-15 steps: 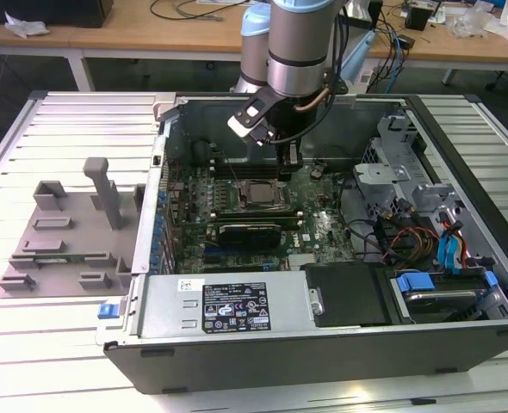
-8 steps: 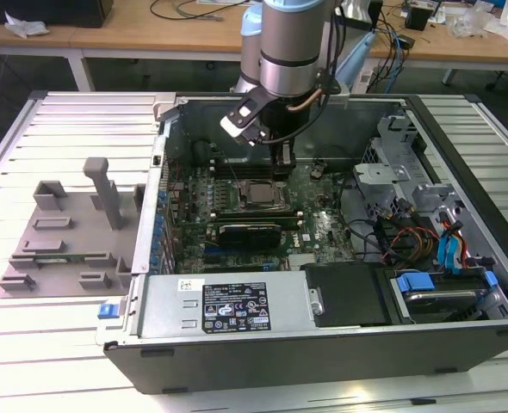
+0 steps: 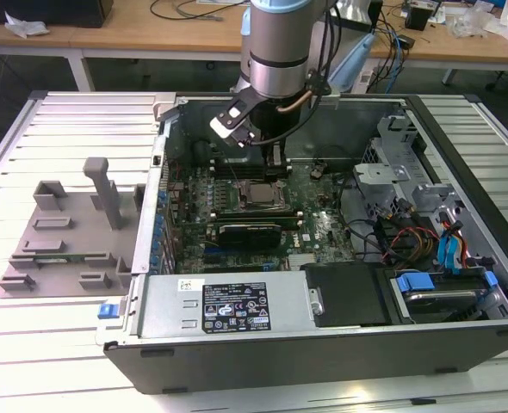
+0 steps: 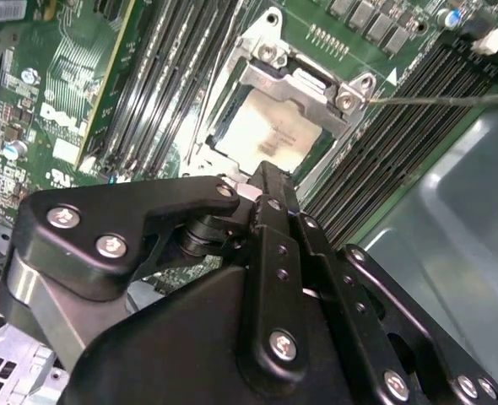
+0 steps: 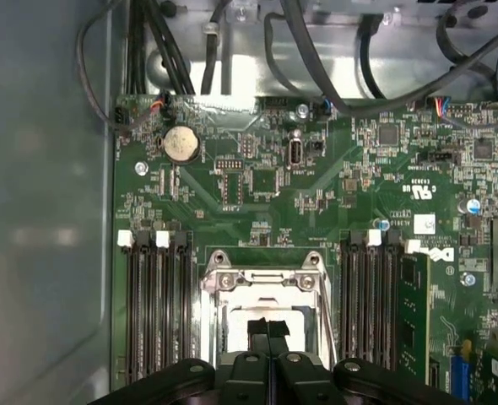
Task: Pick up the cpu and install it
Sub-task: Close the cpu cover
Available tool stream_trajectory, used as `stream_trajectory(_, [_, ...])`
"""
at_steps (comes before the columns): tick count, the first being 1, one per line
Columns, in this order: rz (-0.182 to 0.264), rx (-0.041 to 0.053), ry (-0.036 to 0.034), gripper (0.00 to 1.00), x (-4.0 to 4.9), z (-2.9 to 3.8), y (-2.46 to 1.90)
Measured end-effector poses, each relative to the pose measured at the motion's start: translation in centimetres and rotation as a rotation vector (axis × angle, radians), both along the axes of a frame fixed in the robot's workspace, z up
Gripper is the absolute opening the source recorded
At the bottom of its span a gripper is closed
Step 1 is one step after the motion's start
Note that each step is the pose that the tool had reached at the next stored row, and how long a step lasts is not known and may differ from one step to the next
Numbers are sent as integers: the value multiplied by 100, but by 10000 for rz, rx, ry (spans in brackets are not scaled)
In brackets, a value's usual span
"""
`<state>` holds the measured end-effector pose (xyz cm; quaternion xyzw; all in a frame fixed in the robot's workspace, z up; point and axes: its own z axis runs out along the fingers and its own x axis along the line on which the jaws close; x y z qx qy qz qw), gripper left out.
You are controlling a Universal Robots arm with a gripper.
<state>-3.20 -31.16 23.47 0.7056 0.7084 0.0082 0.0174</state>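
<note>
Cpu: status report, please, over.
Gripper shut, poised over the socket frame. Cpu lies flat inside it, not gripped. Memory slots on both sides; nothing across the cpu.

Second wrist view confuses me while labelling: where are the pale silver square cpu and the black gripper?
pale silver square cpu [image 4: 270, 133], second wrist view, centre of its metal top.
black gripper [image 4: 264, 172], second wrist view, at its fingertips, just over the cpu's edge.

The cpu [image 4: 270, 131] is pale silver, the motherboard [image 5: 257, 202] green, the pincer [image 5: 268, 327] black, the tray [image 3: 65, 237] grey.
</note>
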Motion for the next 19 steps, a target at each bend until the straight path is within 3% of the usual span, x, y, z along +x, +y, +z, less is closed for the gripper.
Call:
stream_trajectory(3, [56,0,2,11,-1,0,-1])
stream_trajectory(4, [348,0,2,11,-2,0,-1])
stream_trajectory(16, [4767,0,2,11,-1,-5,-1])
stream_trajectory(17, [5393,1,2,11,-1,-6,-1])
stream_trajectory(19, [6135,0,2,11,-1,-6,-1])
